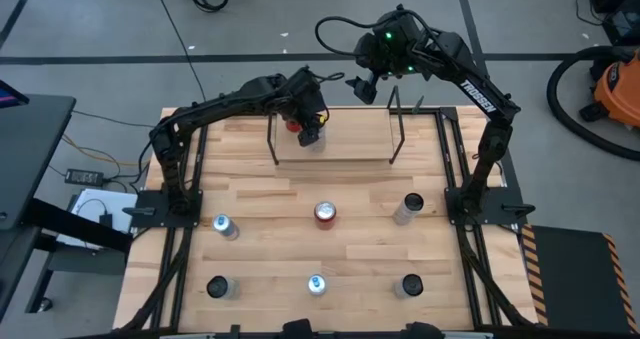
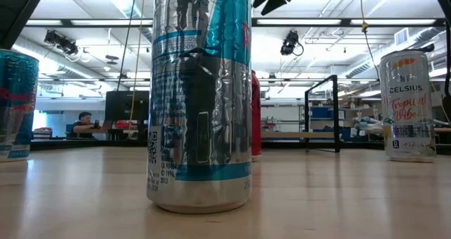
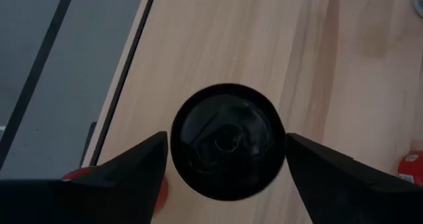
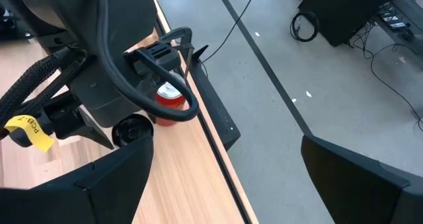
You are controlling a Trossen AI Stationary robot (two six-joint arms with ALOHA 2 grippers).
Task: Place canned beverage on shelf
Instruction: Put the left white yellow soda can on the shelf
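The shelf (image 1: 335, 149) is a light wood board framed by thin black rods at the table's far middle; it also shows in the low view (image 2: 320, 112). A red can (image 1: 293, 125) stands on it. My left gripper (image 1: 312, 129) is over the shelf, pointing down, shut on a black-topped can (image 3: 227, 145), just right of the red can (image 4: 168, 98). My right gripper (image 1: 362, 87) hangs open and empty above the table's far edge, right of the left gripper; its fingers show spread wide in its wrist view (image 4: 225, 164). My left gripper pinches the black-topped can between its two fingers, one on each side of the can's upper rim (image 3: 173, 145). The fingers come from above, pointing down. The can is upright; the can itself hides whether its bottom rests on the board.
Several other cans stand on the near half of the table, among them a red one (image 1: 325, 214) in the middle and a tall silver-blue one (image 2: 201, 98) close before the low camera. The shelf's upright rods (image 1: 395, 129) stand close to both grippers.
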